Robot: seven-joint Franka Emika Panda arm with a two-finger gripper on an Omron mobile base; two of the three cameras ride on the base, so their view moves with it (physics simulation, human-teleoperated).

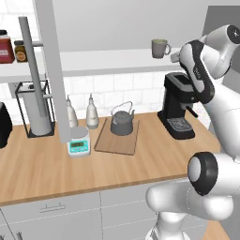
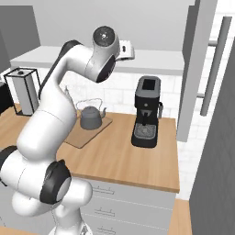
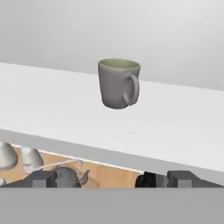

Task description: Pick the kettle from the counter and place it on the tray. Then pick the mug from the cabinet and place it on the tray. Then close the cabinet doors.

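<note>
A: Where do we stand with the mug (image 3: 117, 83)?

B: We see it upright on the white shelf (image 3: 183, 127) of the cabinet (image 1: 122, 23), centre of the hand view, well back from the shelf's front edge. Its long axis runs straight up, the rim faces upward, and the loop handle points toward the right of that frame and a little toward us. In the left base view it sits at the upper right.

A: And our gripper (image 3: 112, 179)?

B: We see its fingertips (image 3: 41, 178) at the bottom of the hand view, spread as wide as they go, with nothing between them. They sit below and in front of the shelf's front lip, apart from the mug.

A: Room to move?

B: We find bare shelf on both sides of the mug and a plain back wall behind it. In the left base view one of the cabinet doors (image 1: 51, 65) stands swung out at the upper left, edge toward us; in the right base view the other stands at the right of the frame.

A: The kettle (image 1: 122, 122)?

B: We see it on the tray (image 1: 117, 139), toward the tray's far end, on the counter (image 1: 140, 159), spout pointing right in both base views. Two pale bottles (image 1: 91, 112) stand just left of the tray, a small scale (image 1: 78, 143) is near its left edge, and the coffee machine (image 1: 179, 105) stands to the right, apart.
</note>
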